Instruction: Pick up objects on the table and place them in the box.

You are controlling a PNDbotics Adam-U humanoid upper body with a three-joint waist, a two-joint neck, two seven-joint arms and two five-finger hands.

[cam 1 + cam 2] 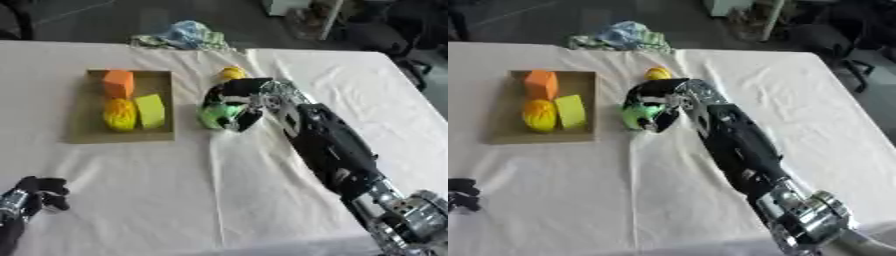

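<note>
Lying inside the curled right robot hand [229,106], a green object [216,114].

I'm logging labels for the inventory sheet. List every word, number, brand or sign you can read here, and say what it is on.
No readable text in either view.
The box is plain, with no print showing.
The orange block, the yellow-green block and the yellow object inside it carry no marks.
The green object in the right hand and the yellow object beyond it show none.
The bundled cloth at the far edge shows only a blurred pattern.
</note>
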